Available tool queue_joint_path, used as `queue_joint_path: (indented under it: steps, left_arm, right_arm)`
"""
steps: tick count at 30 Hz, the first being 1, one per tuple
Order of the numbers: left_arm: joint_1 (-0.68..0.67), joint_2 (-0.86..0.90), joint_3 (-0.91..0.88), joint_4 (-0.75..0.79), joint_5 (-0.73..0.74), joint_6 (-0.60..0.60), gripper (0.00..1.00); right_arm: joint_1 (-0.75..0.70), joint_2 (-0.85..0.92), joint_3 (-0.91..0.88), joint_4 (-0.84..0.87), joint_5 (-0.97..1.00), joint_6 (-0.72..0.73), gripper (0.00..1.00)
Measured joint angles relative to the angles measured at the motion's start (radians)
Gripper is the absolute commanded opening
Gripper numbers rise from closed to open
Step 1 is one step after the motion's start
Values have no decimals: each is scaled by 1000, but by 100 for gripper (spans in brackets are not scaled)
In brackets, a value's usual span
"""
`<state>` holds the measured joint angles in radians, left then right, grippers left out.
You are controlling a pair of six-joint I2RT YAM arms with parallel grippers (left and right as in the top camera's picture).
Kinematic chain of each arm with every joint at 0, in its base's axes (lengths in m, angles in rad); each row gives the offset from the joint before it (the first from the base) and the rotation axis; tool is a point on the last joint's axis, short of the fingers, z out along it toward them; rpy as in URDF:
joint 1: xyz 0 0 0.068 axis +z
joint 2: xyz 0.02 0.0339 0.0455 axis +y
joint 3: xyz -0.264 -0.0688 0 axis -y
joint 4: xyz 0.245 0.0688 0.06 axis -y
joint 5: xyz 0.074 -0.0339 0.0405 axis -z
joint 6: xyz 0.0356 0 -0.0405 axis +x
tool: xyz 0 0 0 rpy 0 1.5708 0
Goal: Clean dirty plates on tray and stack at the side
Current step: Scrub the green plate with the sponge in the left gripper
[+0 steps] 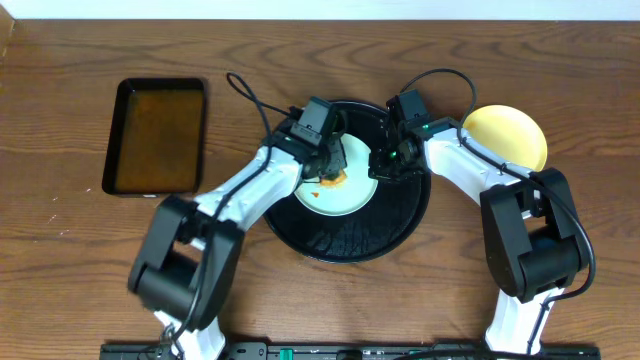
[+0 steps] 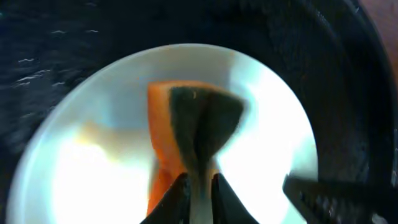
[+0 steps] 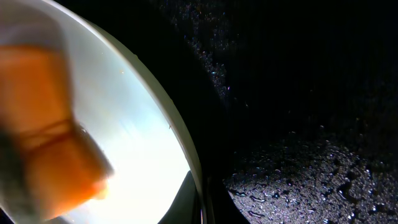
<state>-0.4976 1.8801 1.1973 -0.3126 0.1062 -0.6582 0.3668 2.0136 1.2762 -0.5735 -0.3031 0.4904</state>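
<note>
Clamping a sponge [image 2: 199, 118], the left end effector [image 2: 199, 194] holds it on the plate [image 1: 352, 197] in the tray [image 1: 402, 226], while the right end effector [image 3: 198, 206] is closed on that plate's rim.

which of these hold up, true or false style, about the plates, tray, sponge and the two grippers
1. The left gripper pinches an orange and green sponge over a plate. True.
2. The yellow plate sits on the black tray. False: it lies on the table, to the right of the tray.
3. A pale plate lies on the tray. True.
4. The rectangular pan is dry and bare. False: it holds brownish liquid.
5. The right gripper is far from the pale plate. False: it is at that plate's right rim.
</note>
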Motion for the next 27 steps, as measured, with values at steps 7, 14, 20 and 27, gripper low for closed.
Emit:
queue_joint_path:
  steps: [7, 14, 20, 27]
  left_arm:
    - [45, 63, 1, -4, 22, 0, 8]
    - [129, 45, 4, -114, 23, 42, 7]
    - [144, -20, 0, -165, 18, 64, 7]
    - [107, -200, -7, -169, -13, 64, 7]
  right_arm:
    - [0, 0, 0, 0, 0, 0, 1]
    - [0, 0, 0, 2, 1, 0, 1]
    - [0, 0, 0, 3, 2, 0, 1]
    - [0, 1, 1, 3, 2, 0, 1]
